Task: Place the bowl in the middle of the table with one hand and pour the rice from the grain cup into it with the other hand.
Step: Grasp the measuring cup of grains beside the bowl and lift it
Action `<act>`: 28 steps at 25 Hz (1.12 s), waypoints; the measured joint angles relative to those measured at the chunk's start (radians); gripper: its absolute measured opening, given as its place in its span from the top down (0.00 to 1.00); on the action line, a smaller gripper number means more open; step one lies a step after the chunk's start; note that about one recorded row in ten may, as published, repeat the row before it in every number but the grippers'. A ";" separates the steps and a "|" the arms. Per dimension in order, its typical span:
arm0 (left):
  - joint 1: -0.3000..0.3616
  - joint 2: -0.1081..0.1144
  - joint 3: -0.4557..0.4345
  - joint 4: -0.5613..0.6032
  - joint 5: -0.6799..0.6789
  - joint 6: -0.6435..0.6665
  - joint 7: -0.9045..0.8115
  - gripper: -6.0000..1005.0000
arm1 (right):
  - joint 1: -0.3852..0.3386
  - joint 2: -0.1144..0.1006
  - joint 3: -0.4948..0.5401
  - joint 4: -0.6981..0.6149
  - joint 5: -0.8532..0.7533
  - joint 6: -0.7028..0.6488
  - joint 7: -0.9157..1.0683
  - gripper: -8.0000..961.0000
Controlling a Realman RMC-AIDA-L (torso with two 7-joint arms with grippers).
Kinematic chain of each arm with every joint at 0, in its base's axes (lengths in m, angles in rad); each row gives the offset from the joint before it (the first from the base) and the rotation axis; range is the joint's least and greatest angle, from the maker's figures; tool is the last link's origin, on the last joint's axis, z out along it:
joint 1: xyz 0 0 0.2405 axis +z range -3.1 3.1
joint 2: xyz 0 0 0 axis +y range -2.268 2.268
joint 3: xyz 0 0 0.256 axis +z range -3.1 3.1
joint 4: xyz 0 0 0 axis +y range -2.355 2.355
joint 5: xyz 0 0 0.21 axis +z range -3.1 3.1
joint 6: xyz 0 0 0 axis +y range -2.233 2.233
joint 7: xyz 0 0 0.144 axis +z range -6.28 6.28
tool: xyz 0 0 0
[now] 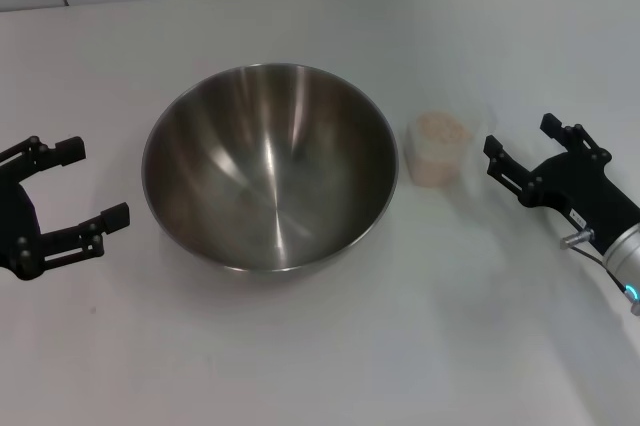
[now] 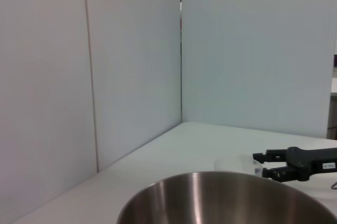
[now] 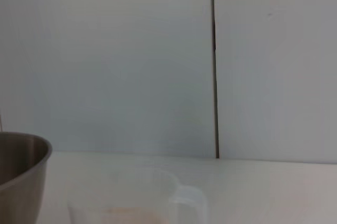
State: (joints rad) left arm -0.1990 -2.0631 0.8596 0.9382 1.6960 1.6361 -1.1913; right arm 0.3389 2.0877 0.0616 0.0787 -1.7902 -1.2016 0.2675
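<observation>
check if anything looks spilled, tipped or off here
Nothing stands out. The bowl sits upright and empty on the table; the grain cup stands upright beside it with the rice inside, none spilled. The left gripper and right gripper are open, touching nothing.

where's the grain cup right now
In the head view the grain cup stands on the table just right of the bowl, between it and the open right gripper.

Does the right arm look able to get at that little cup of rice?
Probably yes: the right end effector is open, facing the cup, with only bare table between them. The bowl sits on the cup's other side.
</observation>
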 joint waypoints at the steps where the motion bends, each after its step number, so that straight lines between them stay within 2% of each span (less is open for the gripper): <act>1: -0.001 0.000 0.001 0.000 0.004 0.000 0.000 0.13 | 0.004 0.000 0.002 0.000 0.000 0.006 0.000 0.14; 24: -0.005 0.000 0.024 -0.013 0.017 -0.004 0.000 0.14 | 0.075 0.000 0.044 -0.001 0.000 0.049 -0.001 0.14; 28: -0.006 0.000 0.025 -0.013 0.017 -0.005 0.000 0.14 | 0.080 0.000 0.047 -0.001 -0.001 0.063 -0.001 0.18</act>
State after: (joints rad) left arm -0.2049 -2.0631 0.8846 0.9249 1.7134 1.6312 -1.1910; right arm 0.4193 2.0877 0.1087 0.0782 -1.7914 -1.1384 0.2668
